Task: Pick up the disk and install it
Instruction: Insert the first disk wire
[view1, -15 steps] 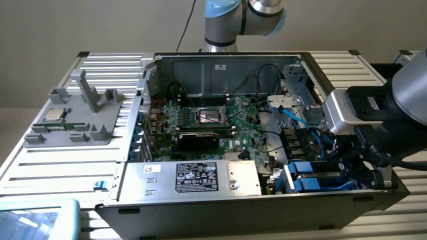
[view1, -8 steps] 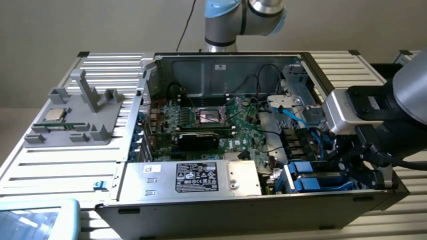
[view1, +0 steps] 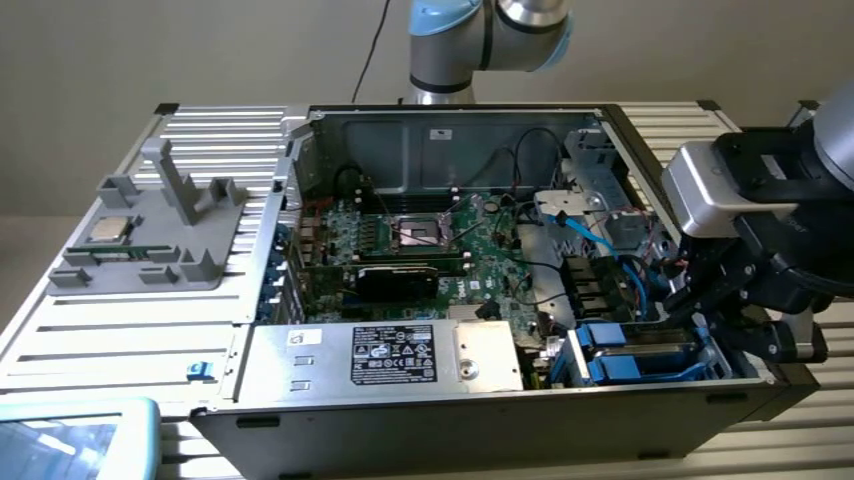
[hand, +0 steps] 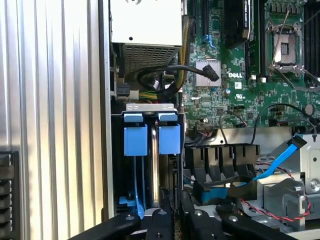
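Note:
The disk (view1: 650, 347) sits down in the drive bay at the front corner of the open computer case, on the exterior view's right, with blue bracket rails around it. In the wrist view its silver edge (hand: 155, 170) runs between two blue rail tabs (hand: 135, 140). My gripper (view1: 710, 325) hangs just over the outer end of that bay. The black fingers (hand: 161, 222) stand close together, shut, with only a thin dark gap and nothing showing between them. I cannot tell whether they touch the disk.
The case (view1: 400, 425) lies open on a slatted metal table (view1: 120, 340), with the motherboard (view1: 441, 250) and a silver power supply box (view1: 387, 355) inside. Blue cables (hand: 280, 160) and black connectors lie beside the bay. A grey fixture (view1: 147, 235) holding a chip stands at the exterior view's left.

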